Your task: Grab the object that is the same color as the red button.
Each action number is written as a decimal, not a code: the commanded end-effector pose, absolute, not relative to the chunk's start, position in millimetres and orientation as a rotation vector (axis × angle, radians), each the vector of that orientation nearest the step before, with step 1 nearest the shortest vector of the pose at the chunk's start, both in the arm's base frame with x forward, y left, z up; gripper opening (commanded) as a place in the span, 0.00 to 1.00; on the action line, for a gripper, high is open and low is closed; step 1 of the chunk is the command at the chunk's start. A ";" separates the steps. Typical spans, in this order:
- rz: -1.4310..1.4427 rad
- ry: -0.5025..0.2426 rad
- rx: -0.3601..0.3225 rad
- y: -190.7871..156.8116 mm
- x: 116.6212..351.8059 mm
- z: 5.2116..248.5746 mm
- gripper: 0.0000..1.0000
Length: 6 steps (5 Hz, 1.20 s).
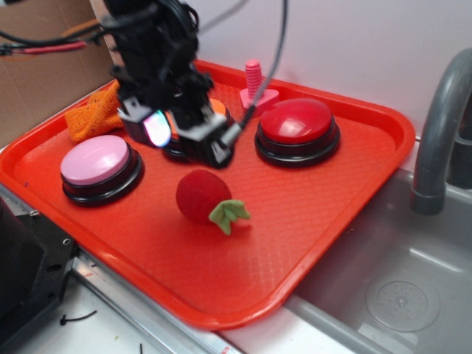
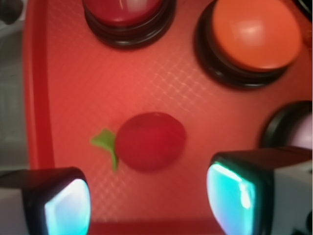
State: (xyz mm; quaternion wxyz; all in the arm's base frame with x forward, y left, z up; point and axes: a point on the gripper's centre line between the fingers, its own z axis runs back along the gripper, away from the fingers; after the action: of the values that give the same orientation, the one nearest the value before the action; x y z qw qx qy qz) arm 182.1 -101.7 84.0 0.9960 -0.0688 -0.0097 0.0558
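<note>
A small red plush strawberry [image 1: 202,195] with green leaves lies in the middle of the red tray [image 1: 310,221]. In the wrist view the strawberry [image 2: 150,141] sits just ahead of the gap between my fingers. The red button [image 1: 297,127], a glossy dome on a black base, stands at the tray's back right; the wrist view cuts the red button [image 2: 128,12] at the top edge. My gripper [image 1: 184,136] hangs open above the tray, behind the strawberry, nothing between its glowing pads [image 2: 68,208].
A pink-domed button [image 1: 99,164] sits at the left, an orange-domed button [image 2: 257,36] under my gripper. A pink screw toy [image 1: 256,87] stands at the back, an orange cloth [image 1: 92,114] at the far left. A grey sink [image 1: 413,295] and faucet [image 1: 439,133] lie right.
</note>
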 end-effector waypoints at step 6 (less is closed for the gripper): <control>0.098 0.086 -0.089 -88.9 199.9 63.9 0.00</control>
State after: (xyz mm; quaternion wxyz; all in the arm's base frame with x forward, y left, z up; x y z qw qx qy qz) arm 191.2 -91.3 55.3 0.9959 -0.0343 0.0696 0.0474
